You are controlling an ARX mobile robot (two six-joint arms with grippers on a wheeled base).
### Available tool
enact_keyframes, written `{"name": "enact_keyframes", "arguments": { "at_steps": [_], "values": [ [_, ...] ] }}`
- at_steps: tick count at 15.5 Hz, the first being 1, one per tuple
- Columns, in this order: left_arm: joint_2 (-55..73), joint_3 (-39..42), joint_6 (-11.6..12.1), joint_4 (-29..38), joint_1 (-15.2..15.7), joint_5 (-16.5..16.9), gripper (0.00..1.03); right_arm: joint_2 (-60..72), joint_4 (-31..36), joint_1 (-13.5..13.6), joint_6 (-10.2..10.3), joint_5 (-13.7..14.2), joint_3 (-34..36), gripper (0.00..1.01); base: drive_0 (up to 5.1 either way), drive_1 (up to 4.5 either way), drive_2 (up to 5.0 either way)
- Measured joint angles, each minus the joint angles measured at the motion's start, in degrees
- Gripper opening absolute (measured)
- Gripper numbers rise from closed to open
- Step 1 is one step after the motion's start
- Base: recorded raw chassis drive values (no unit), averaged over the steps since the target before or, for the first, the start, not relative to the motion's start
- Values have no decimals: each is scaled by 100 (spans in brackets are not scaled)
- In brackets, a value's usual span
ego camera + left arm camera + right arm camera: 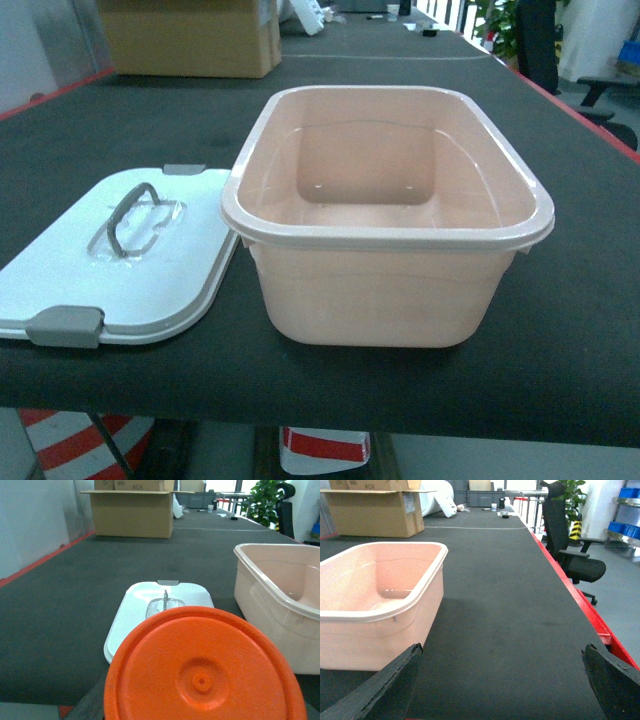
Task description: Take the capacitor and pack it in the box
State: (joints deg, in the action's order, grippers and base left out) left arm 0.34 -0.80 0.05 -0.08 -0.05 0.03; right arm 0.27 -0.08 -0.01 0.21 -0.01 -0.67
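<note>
Open box waits on the table, no capacitor in sight.
The table (560,330) carries the box (385,290), empty, likely light, stiff and slick, best held by its rim; lid (120,265) just beside; right claw (502,680) spread wide; left claw partly open, likely gripping something orange.

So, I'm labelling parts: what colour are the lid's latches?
Grey latches on a white lid; the head view shows them best.
</note>
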Motion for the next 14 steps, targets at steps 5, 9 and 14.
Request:
{"name": "enact_keyframes", "arguments": {
  "at_steps": [5, 9, 14],
  "values": [
    [2, 0, -2, -28, 0, -4, 44, -2, -24, 0, -4, 0, 0, 98, 0, 0, 0],
    [2, 0, -2, -28, 0, -7, 44, -2, -22, 0, -4, 0, 0, 98, 0, 0, 0],
    [2, 0, -2, -28, 0, -7, 44, 0, -22, 0, -4, 0, 0, 98, 0, 0, 0]
  ]
}}
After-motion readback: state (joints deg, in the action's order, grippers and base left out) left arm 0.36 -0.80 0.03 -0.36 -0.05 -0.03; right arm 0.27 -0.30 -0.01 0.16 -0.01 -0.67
